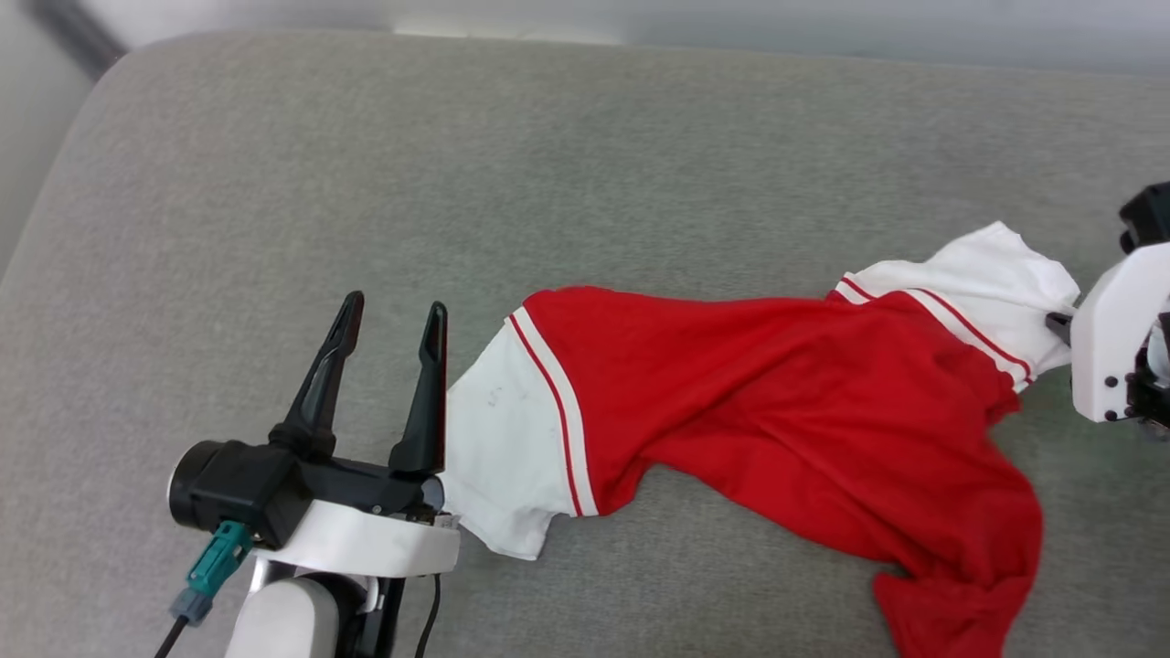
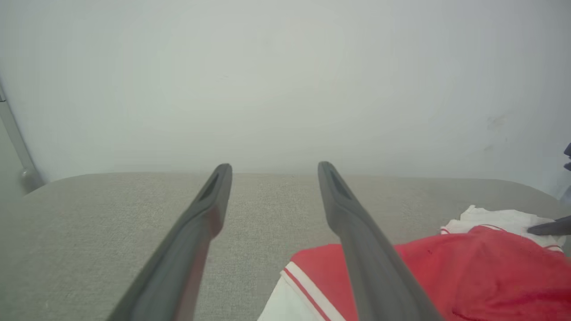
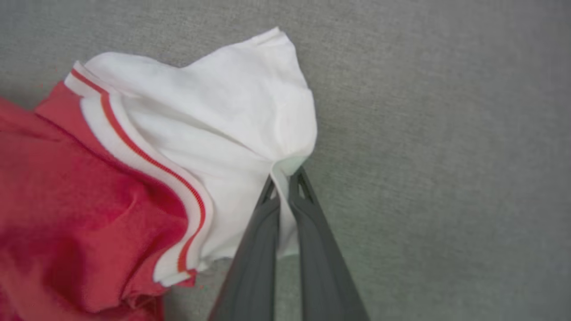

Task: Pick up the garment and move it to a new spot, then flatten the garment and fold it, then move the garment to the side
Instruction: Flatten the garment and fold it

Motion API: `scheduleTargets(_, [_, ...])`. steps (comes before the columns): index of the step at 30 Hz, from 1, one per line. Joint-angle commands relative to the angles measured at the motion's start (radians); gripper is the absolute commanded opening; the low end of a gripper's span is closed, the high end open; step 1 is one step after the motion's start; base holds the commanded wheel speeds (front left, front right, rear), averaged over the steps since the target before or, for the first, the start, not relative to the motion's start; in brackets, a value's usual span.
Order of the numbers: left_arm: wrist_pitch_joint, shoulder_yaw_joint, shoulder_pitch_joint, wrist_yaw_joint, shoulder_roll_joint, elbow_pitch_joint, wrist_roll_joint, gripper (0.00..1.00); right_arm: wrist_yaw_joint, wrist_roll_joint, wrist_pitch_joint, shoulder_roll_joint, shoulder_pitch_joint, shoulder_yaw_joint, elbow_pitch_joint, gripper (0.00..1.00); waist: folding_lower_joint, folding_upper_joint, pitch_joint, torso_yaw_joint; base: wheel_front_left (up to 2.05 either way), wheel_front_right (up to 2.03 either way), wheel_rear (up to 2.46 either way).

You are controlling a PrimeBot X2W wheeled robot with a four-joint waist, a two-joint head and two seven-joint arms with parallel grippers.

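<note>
The garment [image 1: 777, 393], a red jersey-style shirt with white short sleeves and red-and-white stripe trim, lies stretched crosswise and rumpled on a grey upholstered surface [image 1: 548, 146]. Its red body bunches through the middle, and a loose red end trails toward the near edge on the robot's right. One white sleeve [image 1: 498, 457] lies flat at the robot's left end, and the other white sleeve [image 1: 969, 283] is drawn out at the right end. In the right wrist view, the right pincer [image 3: 285, 178] has its two dark fingers pressed together on the outer edge of that right sleeve [image 3: 214, 116], with a pinch of white cloth gathered between the tips. The grey surface shows bare beyond it. The left pincer [image 1: 397, 303] has its fingers spread wide and holds nothing. It sits at the garment's left end, and its right finger [image 1: 428, 393] runs just beside the edge of the left sleeve; whether it touches the cloth I cannot tell. In the left wrist view the spread fingers point across the grey surface toward a pale wall [image 2: 285, 80], with the shirt [image 2: 468, 267] low at the right.
</note>
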Motion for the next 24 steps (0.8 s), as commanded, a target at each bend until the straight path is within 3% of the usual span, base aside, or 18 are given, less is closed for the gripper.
scheduleTargets(1, [-0.003, 0.012, 0.012, -0.001, 0.010, -0.002, 0.000, 1.00, -0.001, -0.009, -0.037, 0.002, 0.027, -0.031, -0.001, 0.00, 0.0000, 0.0000, -0.044, -0.063, 0.00, 0.00, 0.00])
scheduleTargets(13, [-0.003, 0.031, 0.034, -0.002, 0.033, -0.001, -0.010, 1.00, -0.001, -0.103, -0.181, 0.019, 0.228, -0.285, 0.024, 0.00, 0.0000, 0.0000, -0.061, -0.152, 0.00, 0.00, 0.00])
scheduleTargets(17, [-0.003, 0.029, 0.035, -0.002, 0.035, 0.014, -0.021, 1.00, -0.001, -0.136, -0.219, 0.060, 0.278, -0.329, 0.045, 0.00, 0.0000, 0.0000, -0.062, -0.162, 0.00, 0.00, 0.00])
scheduleTargets(18, [-0.003, 0.026, 0.037, -0.002, 0.035, 0.022, -0.030, 1.00, -0.001, -0.141, -0.233, 0.067, 0.282, -0.333, 0.044, 0.41, 0.0000, 0.0000, -0.062, -0.163, 0.00, 0.00, 0.00])
scheduleTargets(19, [-0.003, 0.026, 0.037, -0.002, 0.035, 0.022, -0.030, 1.00, -0.001, -0.141, -0.233, 0.067, 0.282, -0.333, 0.044, 0.41, 0.0000, 0.0000, -0.062, -0.163, 0.00, 0.00, 0.00])
scheduleTargets(20, [-0.003, 0.026, 0.036, -0.002, 0.036, 0.026, -0.036, 1.00, -0.001, -0.139, -0.249, 0.077, 0.283, -0.338, 0.040, 1.00, 0.0000, 0.0000, -0.062, -0.165, 0.00, 0.00, 0.00])
scheduleTargets(24, [-0.003, 0.029, 0.033, -0.002, 0.043, 0.047, -0.051, 1.00, -0.001, -0.114, -0.331, 0.118, 0.267, -0.334, -0.002, 1.00, 0.0000, 0.0000, -0.073, -0.173, 0.00, 0.00, 0.00])
